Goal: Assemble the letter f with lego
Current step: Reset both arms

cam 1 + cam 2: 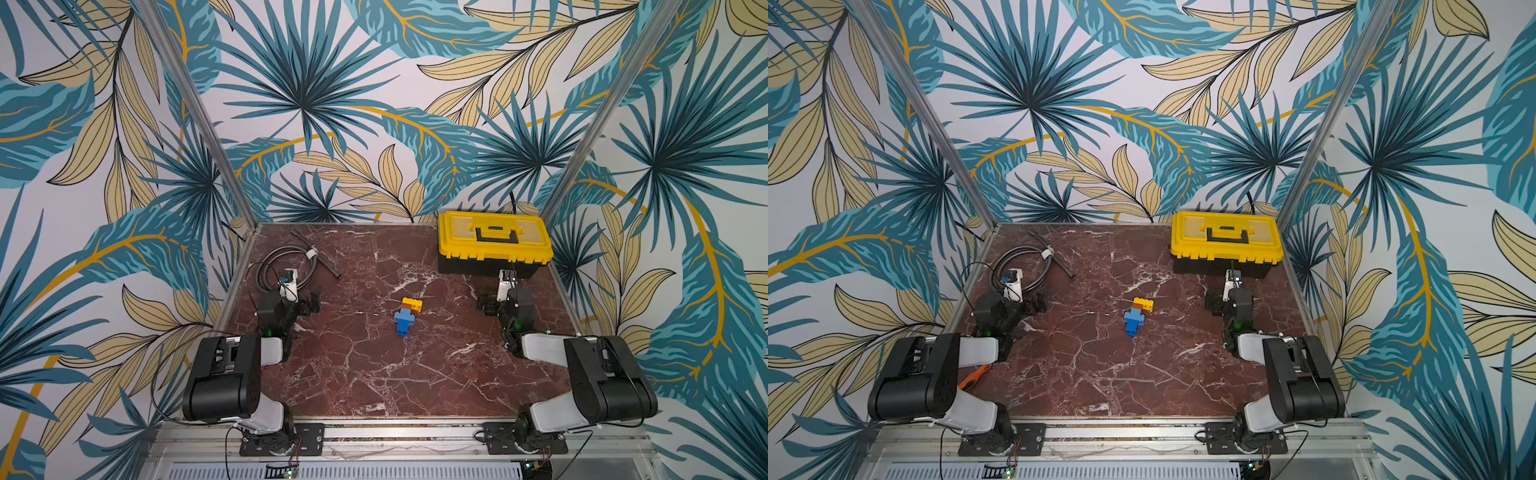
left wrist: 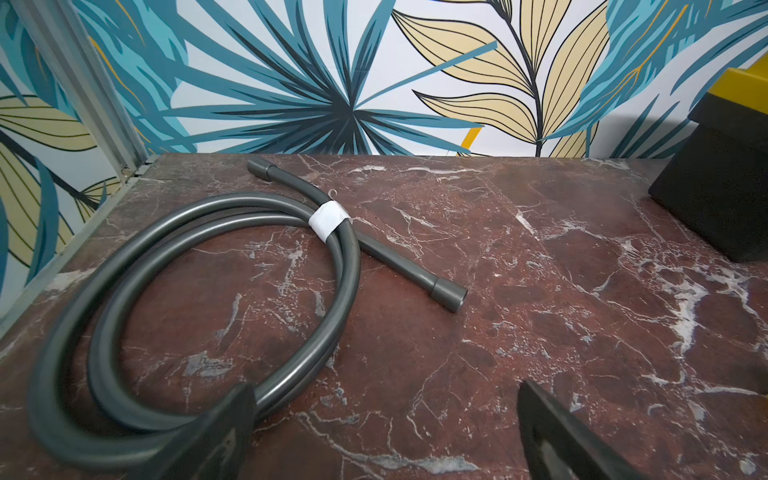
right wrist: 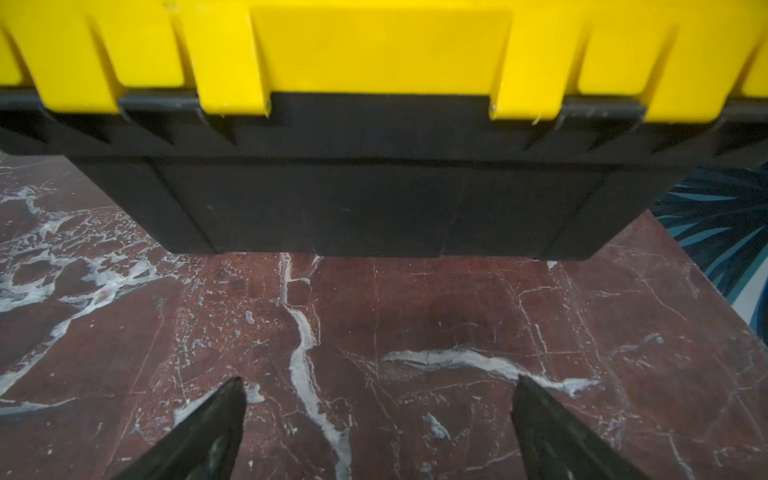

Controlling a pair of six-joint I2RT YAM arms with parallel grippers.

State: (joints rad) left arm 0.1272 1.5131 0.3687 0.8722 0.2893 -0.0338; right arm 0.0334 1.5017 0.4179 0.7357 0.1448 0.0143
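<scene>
The letter f (image 1: 404, 318) lies flat near the middle of the marble table (image 1: 374, 374), seen in both top views. It is joined lego: a blue stem with a blue crossbar (image 1: 1134, 319), a small orange piece, and a yellow bar (image 1: 412, 304) at its far end. My left gripper (image 1: 311, 302) rests at the table's left side, open and empty, well away from the letter. My right gripper (image 1: 487, 305) rests at the right side, also open and empty. Neither wrist view shows the letter; the left gripper (image 2: 385, 386) and right gripper (image 3: 379, 380) have only bare marble between their fingers.
A yellow and black toolbox (image 1: 494, 241) stands at the back right, just ahead of the right gripper (image 3: 374, 187). A coiled grey hose (image 1: 286, 266) with white tape lies at the back left (image 2: 208, 291). An orange-handled tool (image 1: 973, 376) lies by the left arm.
</scene>
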